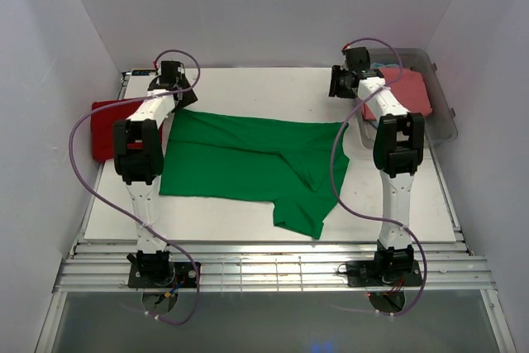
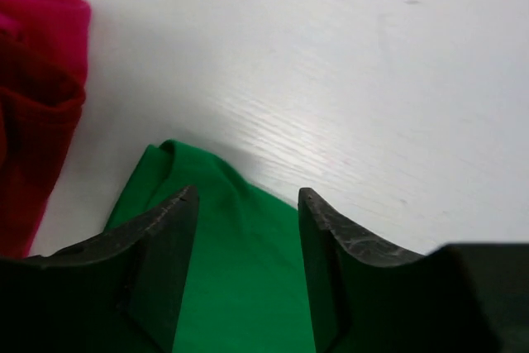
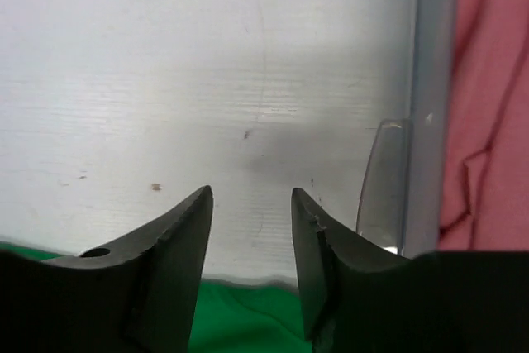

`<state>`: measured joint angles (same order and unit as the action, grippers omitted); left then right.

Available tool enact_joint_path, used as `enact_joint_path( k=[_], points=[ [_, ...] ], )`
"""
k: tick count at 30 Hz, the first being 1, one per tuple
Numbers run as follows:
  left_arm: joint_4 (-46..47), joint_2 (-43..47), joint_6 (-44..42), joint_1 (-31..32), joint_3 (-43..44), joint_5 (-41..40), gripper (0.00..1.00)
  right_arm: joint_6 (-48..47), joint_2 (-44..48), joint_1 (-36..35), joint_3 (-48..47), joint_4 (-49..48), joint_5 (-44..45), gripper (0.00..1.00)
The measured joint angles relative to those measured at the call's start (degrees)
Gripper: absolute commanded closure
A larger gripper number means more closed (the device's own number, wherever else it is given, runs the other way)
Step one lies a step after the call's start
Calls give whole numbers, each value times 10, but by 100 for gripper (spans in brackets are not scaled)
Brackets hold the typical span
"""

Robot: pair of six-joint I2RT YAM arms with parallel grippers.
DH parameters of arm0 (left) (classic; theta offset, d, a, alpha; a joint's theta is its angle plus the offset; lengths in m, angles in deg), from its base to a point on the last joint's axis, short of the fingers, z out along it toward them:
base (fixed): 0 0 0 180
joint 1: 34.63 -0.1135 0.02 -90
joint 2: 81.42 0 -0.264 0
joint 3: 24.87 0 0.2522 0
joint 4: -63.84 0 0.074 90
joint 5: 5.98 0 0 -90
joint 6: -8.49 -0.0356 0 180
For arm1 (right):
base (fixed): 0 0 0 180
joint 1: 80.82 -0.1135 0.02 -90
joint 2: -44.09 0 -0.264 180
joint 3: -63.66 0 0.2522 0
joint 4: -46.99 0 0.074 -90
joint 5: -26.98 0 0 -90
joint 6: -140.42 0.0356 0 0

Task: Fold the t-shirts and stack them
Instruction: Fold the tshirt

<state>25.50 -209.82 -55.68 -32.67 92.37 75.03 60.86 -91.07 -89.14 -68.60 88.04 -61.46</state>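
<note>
Both arms reach out from the near edge with elbows hunched high. The left gripper [image 1: 175, 98] hangs over the far-left corner of the green t-shirt [image 1: 240, 155]. Its fingers [image 2: 169, 237] are spread apart with nothing clamped, and green cloth shows in the gap beneath them. The right gripper [image 1: 340, 82] sits just past the shirt's far-right corner, over bare tabletop [image 1: 273, 88]. Its fingers [image 3: 318, 245] are likewise parted and empty. The green t-shirt lies spread and rumpled across the middle of the white tabletop, with a sleeve trailing toward the near edge. A deep red t-shirt [image 1: 103, 126] is bunched just off the green one's left side. To its far right stands a clear plastic bin [image 1: 442, 113] holding a salmon-pink t-shirt [image 1: 409, 93]. Plain white walls [image 1: 264, 6] close in on three sides.
</note>
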Motion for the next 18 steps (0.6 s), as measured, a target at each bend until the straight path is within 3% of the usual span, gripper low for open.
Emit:
enact_joint_path(
  k=[4, 10, 14, 18],
  points=[
    [23, 66, -22, 6, -21, 33, 31, -23, 112, 1, 72, -42, -18, 46],
    [14, 266, -47, 25, -112, 30, 32, -26, 378, -28, 228, -76, -4, 47],
    [-38, 335, -47, 37, -191, -18, 32, -6, 514, -136, 371, -76, 42, 47],
    [-115, 309, -37, 34, -289, -47, 32, 39, 553, -254, 494, -31, 73, 47]
  ],
)
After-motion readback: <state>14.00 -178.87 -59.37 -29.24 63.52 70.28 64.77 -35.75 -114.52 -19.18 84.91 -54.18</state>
